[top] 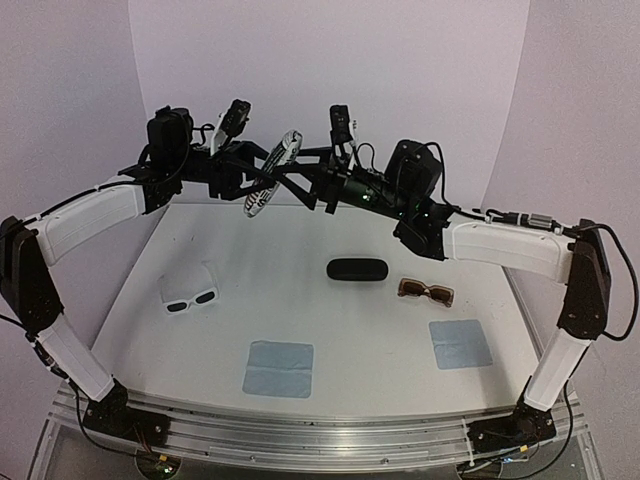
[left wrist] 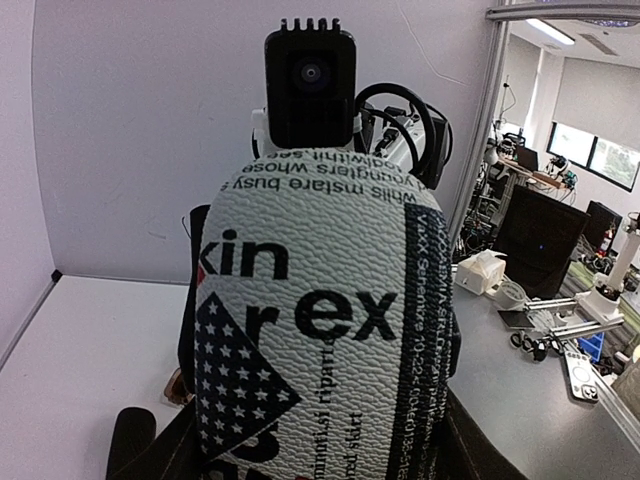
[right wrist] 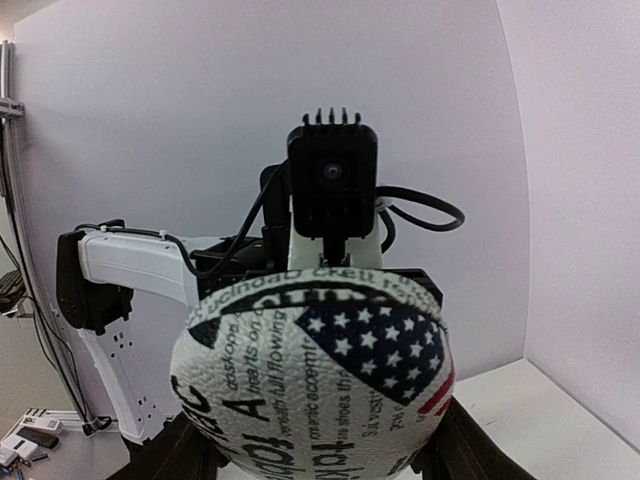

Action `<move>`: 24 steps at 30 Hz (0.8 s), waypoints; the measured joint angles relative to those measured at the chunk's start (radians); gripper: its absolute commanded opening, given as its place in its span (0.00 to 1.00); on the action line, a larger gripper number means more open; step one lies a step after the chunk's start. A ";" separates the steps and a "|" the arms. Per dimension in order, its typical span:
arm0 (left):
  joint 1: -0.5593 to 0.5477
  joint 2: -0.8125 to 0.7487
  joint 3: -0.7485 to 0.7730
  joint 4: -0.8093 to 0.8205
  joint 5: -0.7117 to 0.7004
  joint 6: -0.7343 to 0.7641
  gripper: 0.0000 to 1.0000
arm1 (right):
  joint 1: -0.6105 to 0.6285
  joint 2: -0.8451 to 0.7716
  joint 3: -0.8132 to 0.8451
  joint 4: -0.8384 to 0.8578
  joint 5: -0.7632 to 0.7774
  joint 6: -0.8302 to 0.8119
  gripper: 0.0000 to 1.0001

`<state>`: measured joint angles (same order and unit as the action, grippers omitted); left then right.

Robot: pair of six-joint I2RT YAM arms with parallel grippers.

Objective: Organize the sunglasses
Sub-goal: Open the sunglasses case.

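Observation:
The white-framed sunglasses (top: 190, 298) lie on the table at the left. The brown sunglasses (top: 426, 291) lie at the right. Both grippers meet high over the back of the table on a printed black-and-white case (top: 270, 172). My left gripper (top: 248, 170) is shut on the case from the left, and the case's flag-and-text shell (left wrist: 320, 330) fills the left wrist view between the dark fingers (left wrist: 170, 455). From the right, my right gripper (top: 300, 178) is shut on the same case (right wrist: 315, 380), whose shell touches both of its fingers (right wrist: 465, 450).
A black oval case (top: 357, 270) lies mid-table, just left of the brown sunglasses. Two pale blue cloths lie nearer the front, one left of centre (top: 279, 368) and one at the right (top: 460, 343). White walls close in the back and sides.

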<state>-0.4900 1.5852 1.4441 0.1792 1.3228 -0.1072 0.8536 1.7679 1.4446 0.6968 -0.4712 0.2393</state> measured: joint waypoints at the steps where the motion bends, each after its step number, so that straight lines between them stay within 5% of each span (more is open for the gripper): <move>1: 0.000 0.000 0.000 -0.018 -0.001 0.014 0.62 | 0.000 0.000 -0.005 0.000 -0.001 0.000 0.00; 5: 0.001 0.000 0.006 -0.107 -0.013 0.106 0.82 | 0.000 -0.001 -0.026 0.002 0.002 -0.002 0.00; 11: -0.002 0.001 0.091 -0.397 -0.068 0.350 0.83 | 0.000 -0.009 -0.045 -0.012 0.011 -0.003 0.00; 24: 0.041 0.024 0.249 -0.703 -0.168 0.626 0.90 | 0.000 -0.024 -0.045 -0.109 0.002 -0.020 0.00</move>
<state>-0.4491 1.6093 1.6935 -0.5233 1.1544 0.5190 0.8535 1.7442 1.3998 0.5878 -0.4692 0.2189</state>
